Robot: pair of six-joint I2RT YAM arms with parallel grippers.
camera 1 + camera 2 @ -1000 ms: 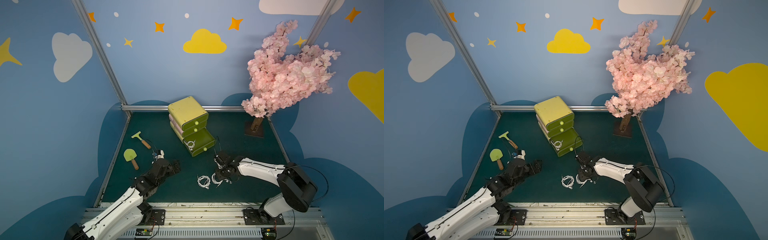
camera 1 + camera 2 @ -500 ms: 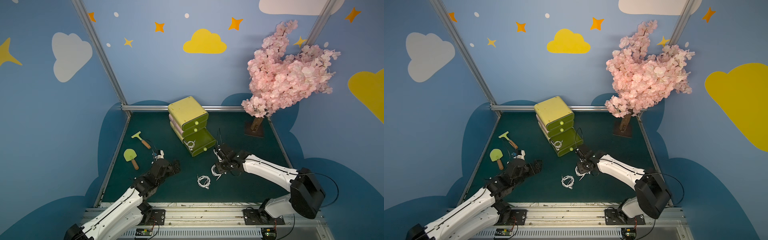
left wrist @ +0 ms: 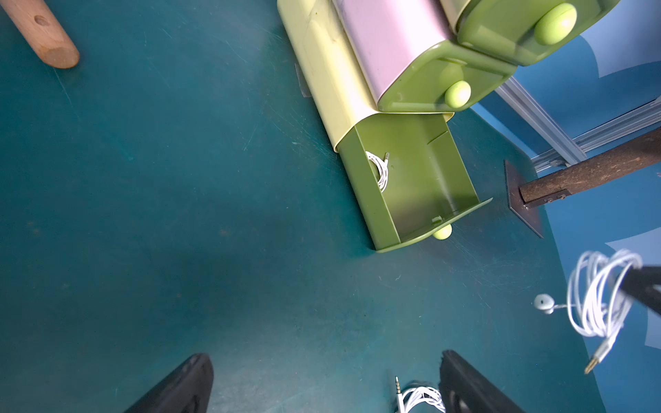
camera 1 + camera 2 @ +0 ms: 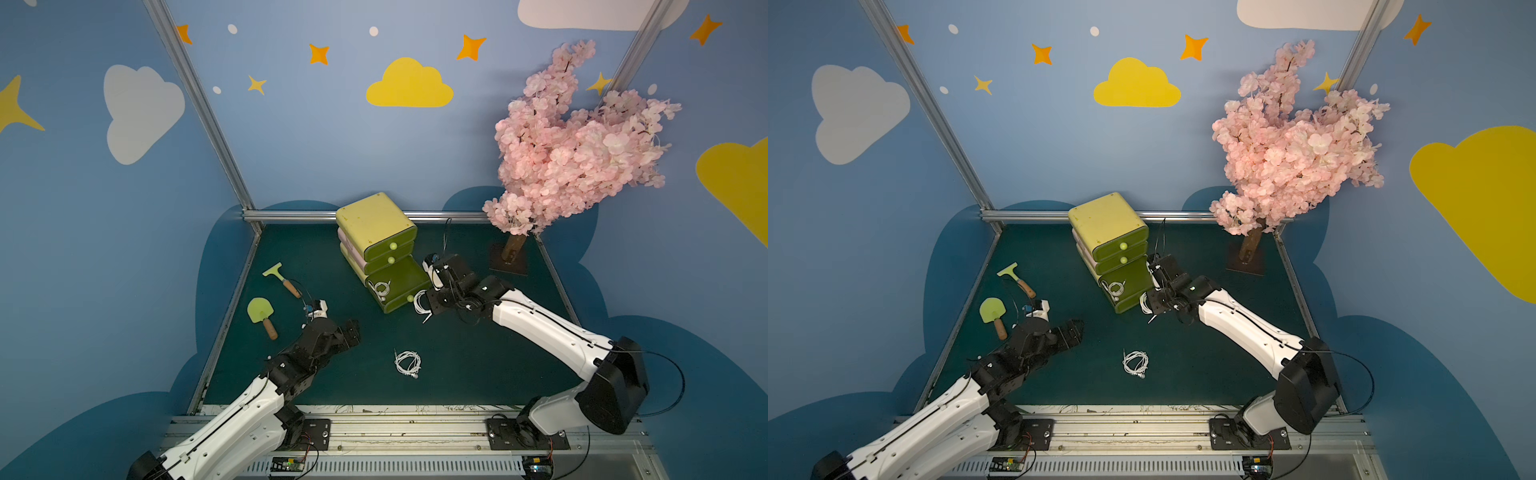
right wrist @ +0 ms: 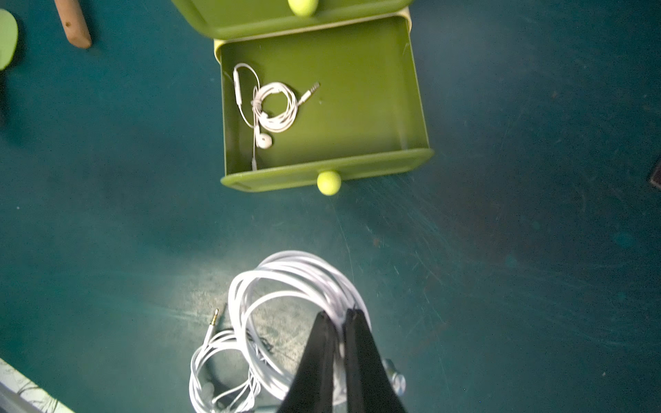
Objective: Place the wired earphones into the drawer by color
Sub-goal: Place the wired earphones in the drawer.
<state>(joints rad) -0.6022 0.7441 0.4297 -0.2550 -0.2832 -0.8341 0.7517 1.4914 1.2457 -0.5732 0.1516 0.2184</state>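
Views: the right wrist view looks straight down into the olive-green pulled-out bottom drawer (image 5: 357, 107). It shows a white coiled earphone bundle (image 5: 273, 107) near one side wall, earbud and plug included. In both top views it's just a little white squiggle (image 4: 380, 288), and the left wrist view only gets a sliver (image 3: 381, 171).
Right jaws: pinched shut on a second white earphone coil (image 5: 297, 286). It dangles off the dark teal counter (image 4: 478, 365), just in front of the drawer's knobbed front.
Left jaws: spread wide, nothing in them, low over the counter. A third white earphone bundle (image 4: 407, 362) lies flat beside one black finger (image 3: 468, 386).
Room: the rest of the drawer floor is bare. The two upper drawers of the yellow-green stacked cabinet (image 4: 374, 220) are shut. The green wooden-handled toy scraper (image 4: 282, 279) and spade (image 4: 262, 313) sit well off near the left edge.
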